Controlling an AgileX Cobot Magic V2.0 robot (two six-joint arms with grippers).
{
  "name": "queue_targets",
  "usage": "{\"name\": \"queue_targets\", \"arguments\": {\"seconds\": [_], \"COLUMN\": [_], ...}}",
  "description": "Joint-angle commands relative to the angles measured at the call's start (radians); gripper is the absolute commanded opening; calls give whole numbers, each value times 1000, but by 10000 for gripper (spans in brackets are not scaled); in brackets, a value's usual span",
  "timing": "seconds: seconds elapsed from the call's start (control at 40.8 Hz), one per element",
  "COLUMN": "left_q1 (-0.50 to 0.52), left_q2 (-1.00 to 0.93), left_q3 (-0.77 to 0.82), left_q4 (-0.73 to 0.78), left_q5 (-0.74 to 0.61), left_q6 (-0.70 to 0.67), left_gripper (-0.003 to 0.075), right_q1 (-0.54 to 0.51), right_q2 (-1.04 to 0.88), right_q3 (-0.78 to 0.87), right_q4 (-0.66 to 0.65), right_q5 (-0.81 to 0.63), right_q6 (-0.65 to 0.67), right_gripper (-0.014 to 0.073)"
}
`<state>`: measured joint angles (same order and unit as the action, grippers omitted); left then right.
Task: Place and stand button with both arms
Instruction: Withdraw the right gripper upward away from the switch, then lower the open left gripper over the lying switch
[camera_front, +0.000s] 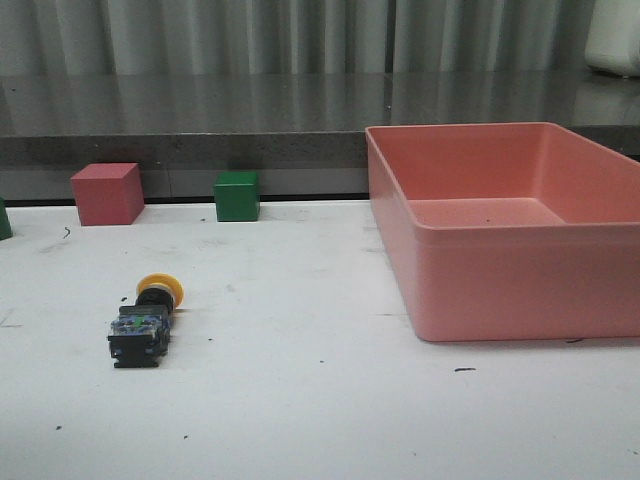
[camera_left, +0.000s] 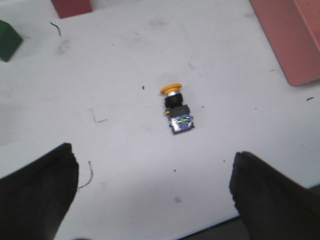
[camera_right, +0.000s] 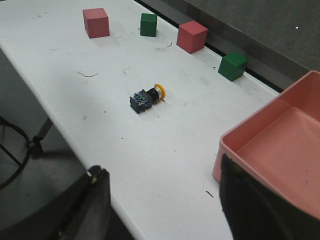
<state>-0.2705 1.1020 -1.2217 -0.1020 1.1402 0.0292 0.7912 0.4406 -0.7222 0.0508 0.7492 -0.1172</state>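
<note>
Both grippers spread wide, empty: left gripper (camera_left: 152, 192), right gripper (camera_right: 162, 200). Button (camera_front: 142, 322) lies on side on table (camera_front: 320, 420), well apart from pink bin (camera_front: 520, 270). We approach left, clamp black body, tip upright.

we see the button (camera_front: 145, 322) lying on its side on the white table (camera_front: 300, 400), yellow cap toward the back. a red cube (camera_front: 107, 193) and green cube (camera_front: 237, 195) sit behind; a pink bin (camera_front: 510, 270) stands at right.
</note>
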Motion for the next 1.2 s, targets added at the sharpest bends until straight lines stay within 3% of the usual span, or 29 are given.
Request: {"name": "queue_targets", "arguments": {"seconds": [0.0, 0.442, 0.81, 1.178], "left_q1": [-24, -39, -120, -121], "left_q2": [78, 430, 659, 836], "left_q3": [-56, -149, -263, -398], "left_q4": [-48, -47, 43, 39], "left_q5": [-36, -10, 51, 112], "left_q6": [3, -58, -233, -314], "left_gripper": [598, 598, 598, 598], "right_q1": [-5, -5, -5, -5], "right_q2": [5, 5, 5, 5], "right_q3": [-25, -25, -25, -25], "right_q4": [-8, -8, -8, -8], "right_q5": [-79, -79, -79, -77], "right_q6": [-12, -12, -12, -12], "right_gripper": [491, 491, 491, 491]}}
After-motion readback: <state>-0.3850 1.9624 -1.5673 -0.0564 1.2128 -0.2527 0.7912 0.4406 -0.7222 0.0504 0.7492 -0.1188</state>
